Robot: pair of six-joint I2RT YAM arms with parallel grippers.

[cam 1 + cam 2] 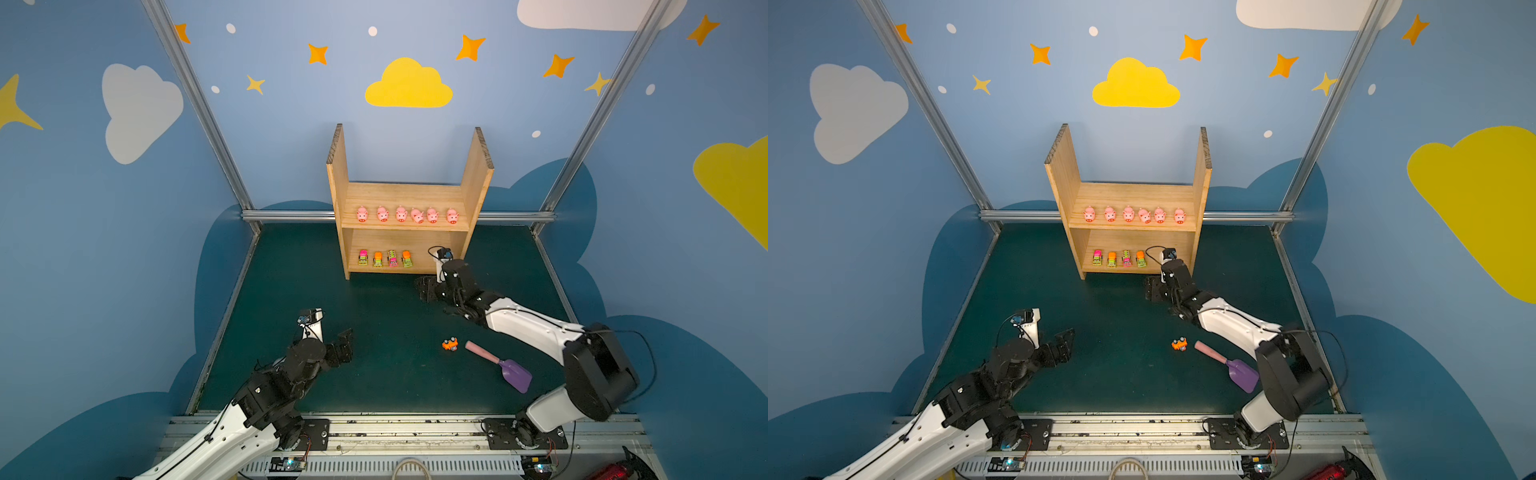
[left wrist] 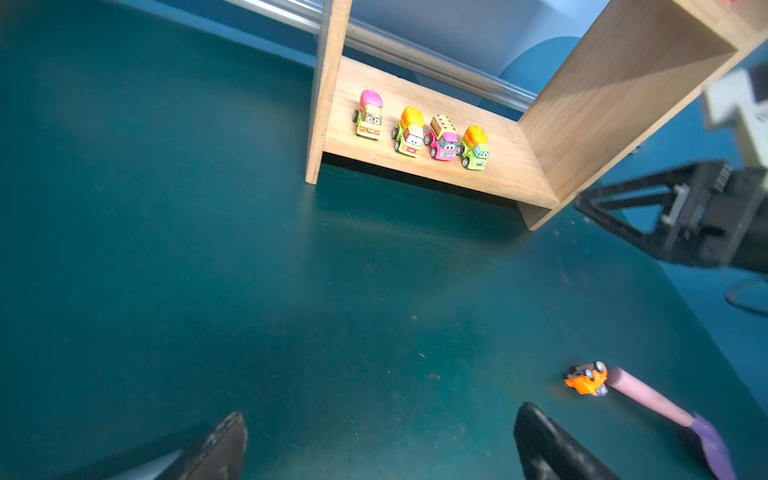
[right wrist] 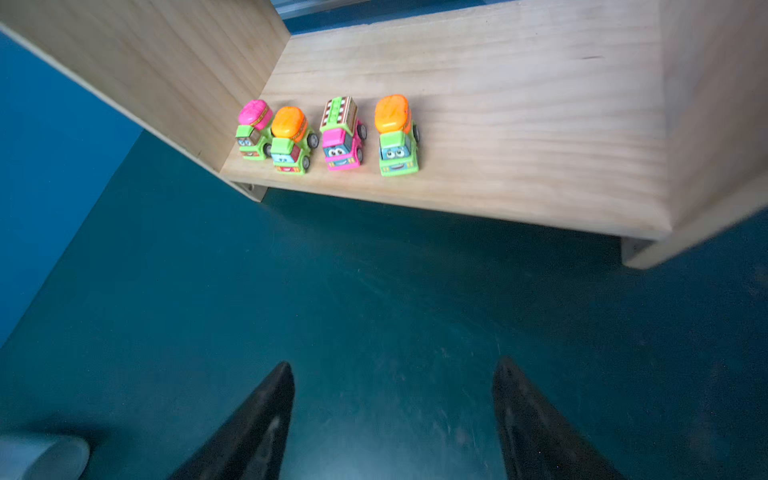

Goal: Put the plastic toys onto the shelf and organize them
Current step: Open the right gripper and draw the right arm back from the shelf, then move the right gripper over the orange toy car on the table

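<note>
1. I see left gripper (image 2: 380,428) spread wide, empty.
2. Right gripper (image 3: 395,372) spread too, empty, facing shelf (image 1: 473,174).
3. Six pigs (image 1: 401,214) on upper board (image 1: 405,195), four vehicles (image 1: 392,258) lower.
4. Orange vehicle (image 1: 450,344) tipped on mat (image 1: 374,332), beside scoop (image 1: 515,374).

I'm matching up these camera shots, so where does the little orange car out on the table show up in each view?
Both top views: the orange car is on the table, right of centre, by the end of the scoop handle.
Left wrist: on the table beside that handle.
Right wrist: not in it.
Shared landmark: the four cars lined up on the shelf bottom board, in all views.
</note>
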